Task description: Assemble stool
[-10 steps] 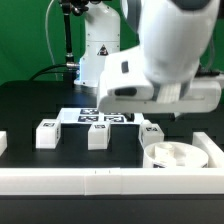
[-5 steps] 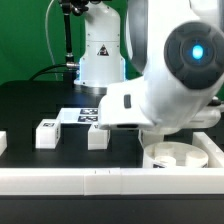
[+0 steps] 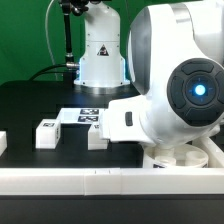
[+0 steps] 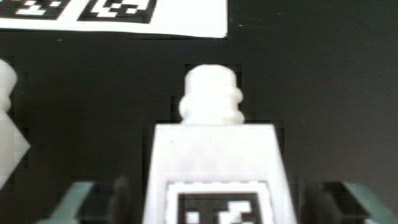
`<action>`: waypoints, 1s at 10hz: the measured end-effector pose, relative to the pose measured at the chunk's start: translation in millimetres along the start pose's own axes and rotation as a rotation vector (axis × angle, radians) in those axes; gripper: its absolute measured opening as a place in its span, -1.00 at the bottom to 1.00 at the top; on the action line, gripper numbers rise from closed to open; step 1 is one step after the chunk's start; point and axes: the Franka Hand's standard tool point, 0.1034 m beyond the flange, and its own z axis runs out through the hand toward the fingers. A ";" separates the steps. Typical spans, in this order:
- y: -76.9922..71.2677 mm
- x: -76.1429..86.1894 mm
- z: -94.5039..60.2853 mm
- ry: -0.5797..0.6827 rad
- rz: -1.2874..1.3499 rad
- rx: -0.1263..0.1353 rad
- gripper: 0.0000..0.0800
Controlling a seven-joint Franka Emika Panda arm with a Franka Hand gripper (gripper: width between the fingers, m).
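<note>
In the wrist view a white stool leg lies on the black table between my gripper's two fingers. Its rounded peg points away and its square tag faces up. The jaws stand open, with a dark gap on each side of the leg. A curved white edge of another leg shows beside it. In the exterior view two more legs stand on the table. The seat is mostly in view below my arm. The gripper itself and the third leg are hidden there.
The marker board lies behind the legs and also shows in the wrist view. A long white rail runs along the front, with a white rail end at the exterior view's left.
My arm has come down. It now covers the third leg and the back edge of the seat in the exterior view.
</note>
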 end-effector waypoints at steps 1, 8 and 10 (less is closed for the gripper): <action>0.0 0.0 -0.1 0.000 -0.001 0.000 0.04; -6.8 -35.1 -39.1 0.031 -0.016 -0.007 -0.17; -3.7 -50.2 -63.7 0.081 -0.063 -0.004 -0.17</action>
